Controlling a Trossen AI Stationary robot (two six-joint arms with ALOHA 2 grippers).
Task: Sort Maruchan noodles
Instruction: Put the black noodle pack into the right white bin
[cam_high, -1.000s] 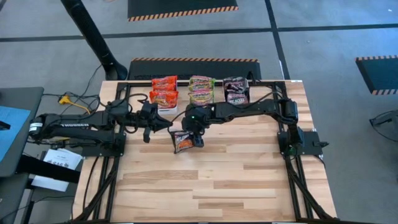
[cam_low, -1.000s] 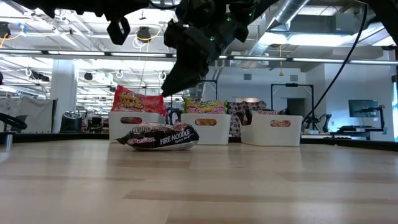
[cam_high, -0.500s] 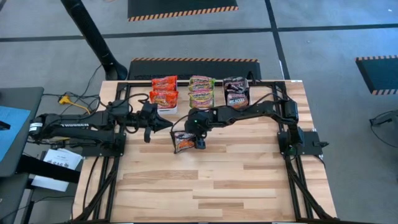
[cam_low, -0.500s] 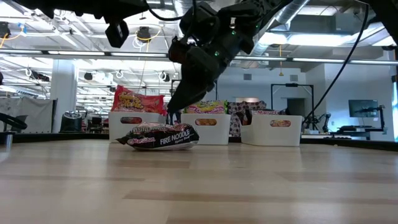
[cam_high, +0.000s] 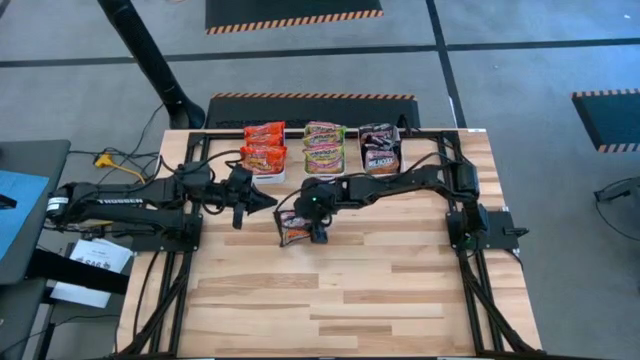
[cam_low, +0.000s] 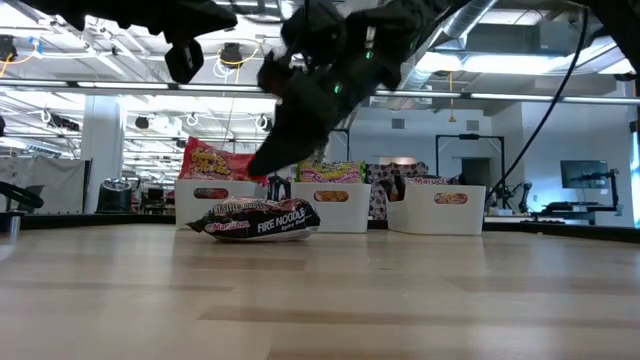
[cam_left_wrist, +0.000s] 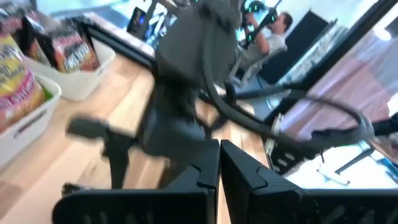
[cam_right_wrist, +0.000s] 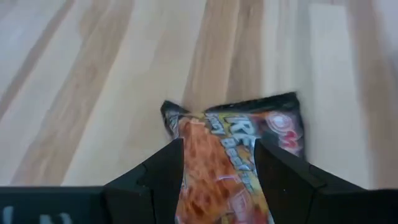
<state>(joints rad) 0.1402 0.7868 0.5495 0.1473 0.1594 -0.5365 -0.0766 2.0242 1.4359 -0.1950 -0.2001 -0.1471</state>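
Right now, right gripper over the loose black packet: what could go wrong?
1. The right gripper is open astride the black packet, which lies flat on the table; the fingers may scrape wood or pinch only crinkly film and slip.
2. The left gripper, shut, waits close by; lifting toward the bins could brush it.
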